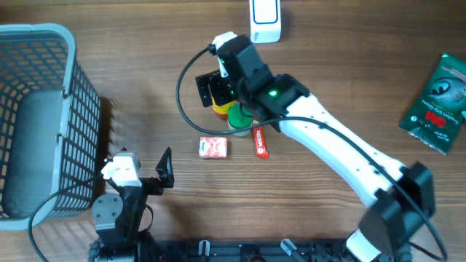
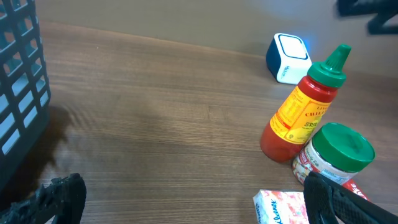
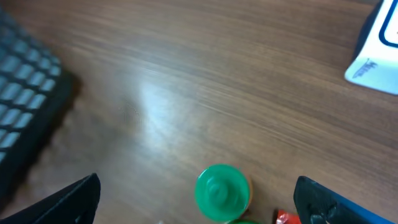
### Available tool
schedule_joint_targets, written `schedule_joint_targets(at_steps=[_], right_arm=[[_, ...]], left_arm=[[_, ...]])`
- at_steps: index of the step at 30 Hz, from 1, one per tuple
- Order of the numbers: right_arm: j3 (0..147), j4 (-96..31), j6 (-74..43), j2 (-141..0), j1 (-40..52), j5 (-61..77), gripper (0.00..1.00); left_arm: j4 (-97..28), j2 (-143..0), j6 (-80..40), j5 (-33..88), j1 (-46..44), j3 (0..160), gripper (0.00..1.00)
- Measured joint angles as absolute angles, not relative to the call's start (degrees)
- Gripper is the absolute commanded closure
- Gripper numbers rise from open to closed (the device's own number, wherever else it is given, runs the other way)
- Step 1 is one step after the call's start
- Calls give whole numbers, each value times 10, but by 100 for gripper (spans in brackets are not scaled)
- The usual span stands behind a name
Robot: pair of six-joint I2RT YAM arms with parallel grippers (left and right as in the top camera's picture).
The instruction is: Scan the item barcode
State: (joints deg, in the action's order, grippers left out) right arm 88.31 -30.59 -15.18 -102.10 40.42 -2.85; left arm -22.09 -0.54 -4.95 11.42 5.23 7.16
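Observation:
A red sauce bottle (image 2: 303, 112) with a yellow label and green cap stands mid-table, touching a green-lidded jar (image 2: 339, 151). My right gripper (image 1: 213, 91) hangs open directly above the bottle, whose green cap (image 3: 222, 191) sits between the wide-spread fingers (image 3: 328, 202) in the right wrist view. The white and blue scanner (image 1: 266, 18) stands at the table's far edge, also visible as scanner (image 2: 289, 57) and scanner (image 3: 379, 56). My left gripper (image 1: 138, 161) rests open and empty near the front edge, with a tissue pack (image 2: 280, 208) beside its right finger (image 2: 336, 199).
A grey plastic basket (image 1: 36, 109) fills the left side. The tissue pack (image 1: 213, 148) and a red snack bar (image 1: 260, 142) lie in front of the bottle. A dark green packet (image 1: 439, 105) lies at the far right.

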Motion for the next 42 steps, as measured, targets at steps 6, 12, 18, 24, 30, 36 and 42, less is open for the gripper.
schedule_joint_targets(at_steps=[6, 12, 18, 24, 30, 36, 42], right_arm=[[883, -277, -169, -1108, 403, -61, 4], [883, -278, -180, -1140, 404, -60, 39], [883, -278, -182, -1142, 404, -61, 61], [883, -276, -175, -1141, 404, -67, 73], [882, -300, -144, -1123, 404, -65, 73], [881, -347, -131, -1030, 404, -78, 71], [881, -389, -129, -907, 403, -86, 71]], left_arm=[[-221, -5, -50, 114, 52, 72, 0], [-221, -5, -50, 114, 52, 72, 0], [-221, -5, -50, 114, 52, 72, 0], [-221, -5, -50, 114, 52, 72, 0], [-221, -5, -50, 114, 52, 72, 0], [-221, -5, -50, 114, 52, 72, 0], [-221, -5, -50, 114, 52, 72, 0]])
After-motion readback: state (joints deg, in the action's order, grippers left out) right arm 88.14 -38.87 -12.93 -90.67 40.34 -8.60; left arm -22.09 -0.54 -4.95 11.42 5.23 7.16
